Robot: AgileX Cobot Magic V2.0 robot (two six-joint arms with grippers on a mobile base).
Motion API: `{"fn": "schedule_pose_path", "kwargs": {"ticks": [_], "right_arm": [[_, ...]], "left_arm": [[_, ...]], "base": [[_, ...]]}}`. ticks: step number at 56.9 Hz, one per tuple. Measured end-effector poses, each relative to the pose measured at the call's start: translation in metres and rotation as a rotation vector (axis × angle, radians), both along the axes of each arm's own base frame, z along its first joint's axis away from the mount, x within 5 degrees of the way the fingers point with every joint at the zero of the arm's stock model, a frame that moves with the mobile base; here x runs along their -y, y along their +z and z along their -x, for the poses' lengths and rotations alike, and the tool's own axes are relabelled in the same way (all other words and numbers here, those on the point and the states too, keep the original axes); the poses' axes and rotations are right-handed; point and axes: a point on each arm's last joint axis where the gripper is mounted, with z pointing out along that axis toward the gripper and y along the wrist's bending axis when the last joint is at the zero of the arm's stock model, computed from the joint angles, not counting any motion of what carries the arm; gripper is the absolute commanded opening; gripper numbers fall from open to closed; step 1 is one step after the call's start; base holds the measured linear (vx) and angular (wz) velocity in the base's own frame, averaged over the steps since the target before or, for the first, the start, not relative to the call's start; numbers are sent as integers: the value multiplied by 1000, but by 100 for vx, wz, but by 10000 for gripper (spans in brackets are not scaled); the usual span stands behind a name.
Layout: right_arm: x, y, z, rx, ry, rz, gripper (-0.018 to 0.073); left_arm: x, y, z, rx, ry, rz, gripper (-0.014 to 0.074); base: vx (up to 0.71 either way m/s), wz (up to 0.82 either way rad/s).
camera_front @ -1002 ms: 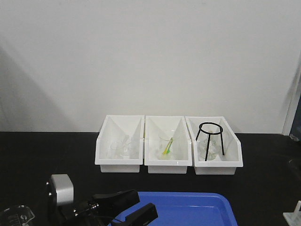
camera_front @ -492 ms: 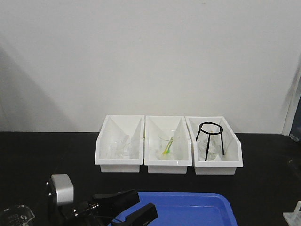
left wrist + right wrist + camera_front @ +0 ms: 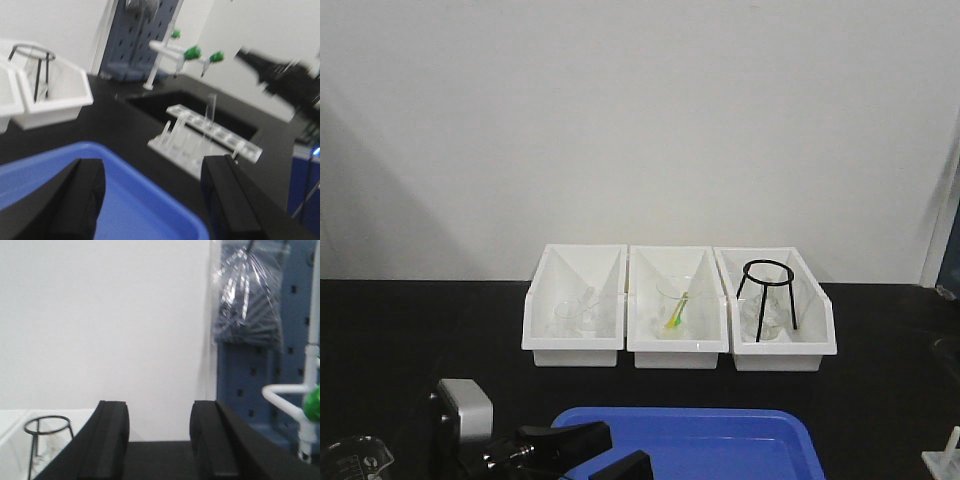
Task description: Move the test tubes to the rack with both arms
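Observation:
The white rack [image 3: 205, 136] stands on the black bench past the corner of the blue tray [image 3: 115, 205]; its edge also shows at the lower right of the front view, rack [image 3: 942, 458]. One thin clear test tube [image 3: 212, 109] seems to stand upright in it, blurred. My left gripper [image 3: 155, 170] hovers open over the tray's corner with nothing between its fingers; from the front, the left gripper [image 3: 620, 448] sits low at the tray's left end. My right gripper [image 3: 160, 435] is open and empty, facing the wall. The right arm [image 3: 285, 75] shows as a dark blur beyond the rack.
Three white bins [image 3: 680, 345] line the back of the bench, holding glassware and a black tripod ring [image 3: 767, 290]. A beaker [image 3: 355, 460] stands at the lower left. A sink basin [image 3: 165, 102], green-handled taps [image 3: 192, 52] and a blue pegboard [image 3: 260, 385] lie to the right.
In the front view my left gripper has dropped lower and shifted right; its lower finger has mostly left the frame. The bins and tray have not moved.

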Motion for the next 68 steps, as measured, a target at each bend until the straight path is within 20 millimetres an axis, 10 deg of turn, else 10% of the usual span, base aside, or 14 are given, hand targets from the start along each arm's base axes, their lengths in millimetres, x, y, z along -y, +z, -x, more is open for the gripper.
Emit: {"fn": "schedule_pose_path", "kwargs": {"ticks": [21,31,42,68], "right_arm": [[-37,66,29,-171,231,3,200],[-53,91,35,-331,355,6,66],[-72,97,38,-460,466,-36,-10],[-120,100,47,-456,715,30,-9]], "left_arm": [[-7,-26,1,-111,23,-281,501],[-13,-14,-1,-123,82,-336,351],[-26,34,-14,-70,256,-450,-20],[-100,128,38,-110,607,-622,-22]], "base": [[0,0],[0,0],[0,0],[0,0]]}}
